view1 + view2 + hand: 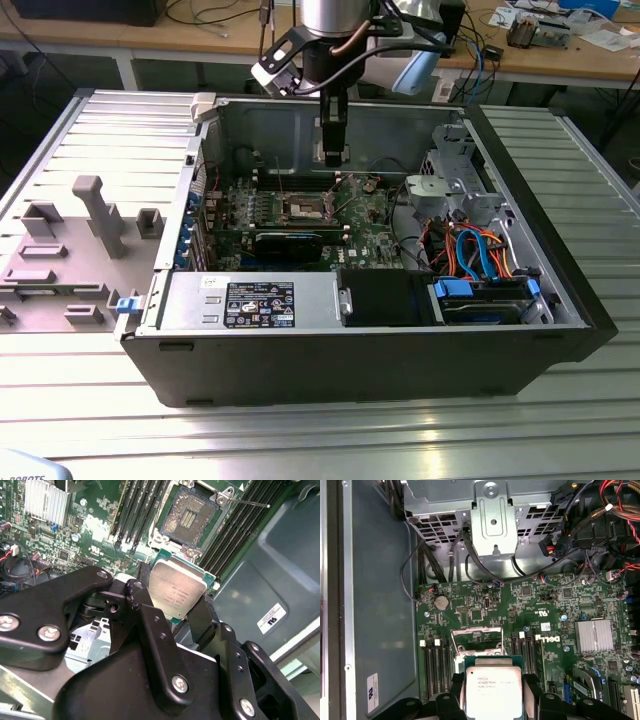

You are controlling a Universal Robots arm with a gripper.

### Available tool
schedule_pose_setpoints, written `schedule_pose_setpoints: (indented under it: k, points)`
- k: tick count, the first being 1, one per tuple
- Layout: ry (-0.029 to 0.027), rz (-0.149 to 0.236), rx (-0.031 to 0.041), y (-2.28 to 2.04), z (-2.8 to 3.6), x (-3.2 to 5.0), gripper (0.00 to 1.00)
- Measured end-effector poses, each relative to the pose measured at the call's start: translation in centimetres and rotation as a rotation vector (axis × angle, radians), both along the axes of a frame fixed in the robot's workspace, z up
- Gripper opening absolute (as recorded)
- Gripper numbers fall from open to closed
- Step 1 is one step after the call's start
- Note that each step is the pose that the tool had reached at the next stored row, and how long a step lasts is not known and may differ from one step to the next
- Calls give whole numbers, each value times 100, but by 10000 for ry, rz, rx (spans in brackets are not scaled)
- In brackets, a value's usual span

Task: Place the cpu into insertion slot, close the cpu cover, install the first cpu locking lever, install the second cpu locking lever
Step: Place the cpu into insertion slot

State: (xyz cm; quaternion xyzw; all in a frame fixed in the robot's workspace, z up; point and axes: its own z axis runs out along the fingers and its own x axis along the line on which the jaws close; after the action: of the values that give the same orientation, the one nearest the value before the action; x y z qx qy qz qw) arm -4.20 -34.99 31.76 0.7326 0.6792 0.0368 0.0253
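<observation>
The gripper point(176, 594) has its jaws clamped on the cpu point(177, 587), hanging over the board near the insertion slot point(192, 517), which sits bare. Looks like nothing's seated yet, so cover and both levers are left to do.

cpu point(175, 592): small flat square, silver-grey top with a green edge, being gripped at two opposite edges, hanging tilted above the board and apart from the socket.
insertion slot point(305, 208): lying open just above centre of the exterior view, dark contact field showing.
cpu cover point(476, 630): silver frame, standing raised.
</observation>
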Motion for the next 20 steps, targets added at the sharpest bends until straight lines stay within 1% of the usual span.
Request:
schedule_pose_setpoints:
  k: [9, 10, 12, 14, 17, 18, 20]
  points:
    - [0, 49, 0, 0, -17, -2, 54]
    - [0, 127, 2, 0, -22, -3, 54]
    - [0, 513, 0, 0, -39, -4, 54]
    - [-1, 927, 9, 0, -70, -6, 54]
    - [-1, 980, 21, 0, -85, -35, 54]
    - [-1, 1028, 24, 0, -99, -43, 54]
    - [-1, 1255, 32, 0, -145, -47, 54]
